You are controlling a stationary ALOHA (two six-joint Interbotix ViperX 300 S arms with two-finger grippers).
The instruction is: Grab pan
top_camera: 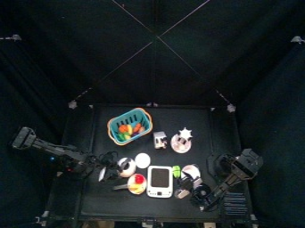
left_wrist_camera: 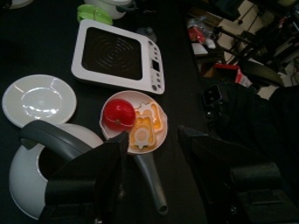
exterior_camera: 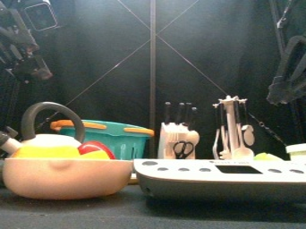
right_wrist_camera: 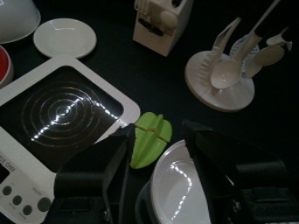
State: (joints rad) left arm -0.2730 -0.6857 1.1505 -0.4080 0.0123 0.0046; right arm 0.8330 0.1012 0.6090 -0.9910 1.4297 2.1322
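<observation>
Black curtains behind, we see the pan [left_wrist_camera: 138,124] just beside the white induction cooktop [left_wrist_camera: 117,55], our left gripper [left_wrist_camera: 140,179] spread above its handle, right gripper [right_wrist_camera: 158,179] open too.

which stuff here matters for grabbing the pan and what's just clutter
For the job:
pan, holding toy food, handle toward the left gripper

Lying about:
kettle
plate
induction cooktop
basket
knife block
utensil stand
green toy star fruit
</observation>
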